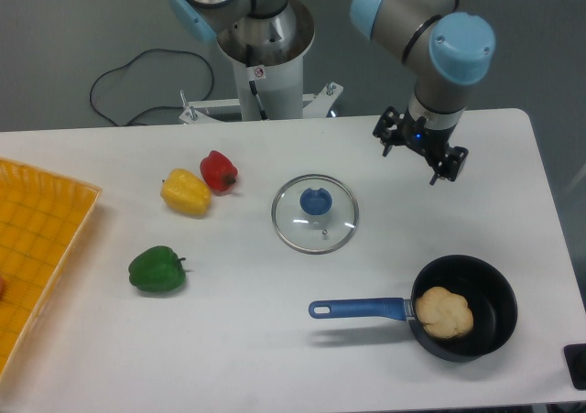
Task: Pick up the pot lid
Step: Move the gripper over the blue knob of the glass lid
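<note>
My gripper (409,161) hangs above the right part of the white table, up and to the right of the lid. Its two dark fingers stand apart, with nothing visible between them. The pot lid (316,236) is a round clear glass disc with a pale rim, lying on the table near the middle of the view. A round blue knob (316,201) sits on top of it. The gripper is apart from the lid, and the whole lid shows.
A black pan (499,289) with a blue handle (362,309) holds a tan, bread-like piece (444,313) at the lower right. Left of the lid are a red pepper (219,171), a yellow pepper (185,193) and a green pepper (157,270). An orange tray (41,239) borders the left.
</note>
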Robot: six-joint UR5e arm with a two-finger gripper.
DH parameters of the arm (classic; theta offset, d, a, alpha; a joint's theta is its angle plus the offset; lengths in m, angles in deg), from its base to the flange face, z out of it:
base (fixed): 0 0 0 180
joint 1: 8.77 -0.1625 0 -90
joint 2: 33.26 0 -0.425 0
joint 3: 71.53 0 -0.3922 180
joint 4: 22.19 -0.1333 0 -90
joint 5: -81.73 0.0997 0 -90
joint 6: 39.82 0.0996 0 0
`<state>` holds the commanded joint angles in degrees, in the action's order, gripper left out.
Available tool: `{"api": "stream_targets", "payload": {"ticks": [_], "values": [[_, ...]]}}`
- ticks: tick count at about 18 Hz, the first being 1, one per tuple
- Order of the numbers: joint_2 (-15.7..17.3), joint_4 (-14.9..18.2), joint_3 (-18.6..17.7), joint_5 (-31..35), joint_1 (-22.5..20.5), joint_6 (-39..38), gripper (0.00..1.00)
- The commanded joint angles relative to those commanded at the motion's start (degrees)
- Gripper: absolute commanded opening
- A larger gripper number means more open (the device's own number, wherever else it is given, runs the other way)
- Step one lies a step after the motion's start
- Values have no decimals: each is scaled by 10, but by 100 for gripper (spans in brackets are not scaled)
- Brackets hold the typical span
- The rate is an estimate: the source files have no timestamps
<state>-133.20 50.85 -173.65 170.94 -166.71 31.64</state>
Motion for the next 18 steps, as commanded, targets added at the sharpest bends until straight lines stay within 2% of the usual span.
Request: {"api": "stream_targets", "payload": {"ticks": [5, 9, 13, 15, 18], "values": [[34, 6, -43, -7, -1, -17, 100], [63, 4, -69, -3, 24, -25, 100], [66, 4, -75, -6, 40, -51, 100], [69, -11, -91, -4, 47, -63, 100], [70, -68, -115, -5, 50, -99, 100]]}}
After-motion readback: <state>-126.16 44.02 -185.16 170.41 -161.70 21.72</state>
